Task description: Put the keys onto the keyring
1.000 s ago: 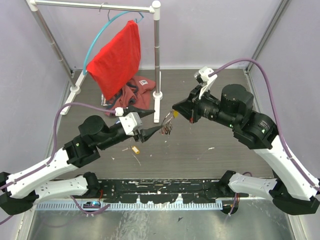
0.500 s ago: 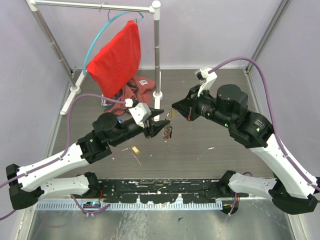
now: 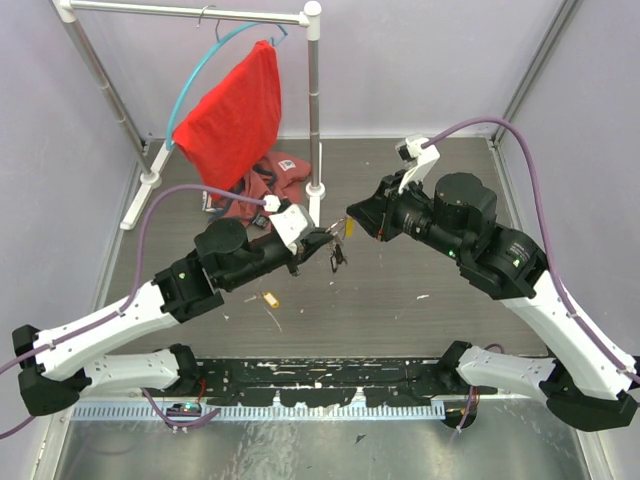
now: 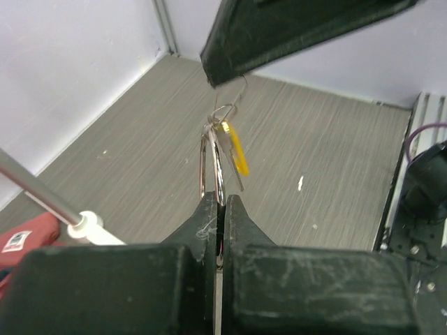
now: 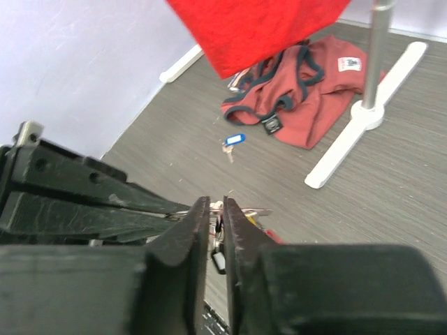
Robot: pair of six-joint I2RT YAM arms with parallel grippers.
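Note:
The keyring (image 4: 221, 171), a thin silver wire ring, sticks out edge-on from my left gripper (image 4: 221, 199), which is shut on it. Keys hang from the ring's far end, one with a yellow tag (image 4: 236, 148). In the top view the bunch (image 3: 338, 252) hangs in the air between my left gripper (image 3: 323, 241) and right gripper (image 3: 348, 218). The right gripper (image 5: 215, 202) has its jaws a narrow slit apart around the top of the bunch; whether they still pinch it does not show. A blue-tagged key (image 5: 234, 140) and a yellow-tagged one (image 3: 270, 298) lie on the table.
A clothes rack stands at the back, its post (image 3: 314, 110) just behind the grippers. A red cloth (image 3: 235, 115) hangs from a teal hanger on it. A reddish garment (image 3: 272, 178) lies crumpled by the rack's white foot (image 5: 363, 132).
My left arm reached right to the bunch and its gripper shut on the keyring. The right gripper's jaws have parted a little.

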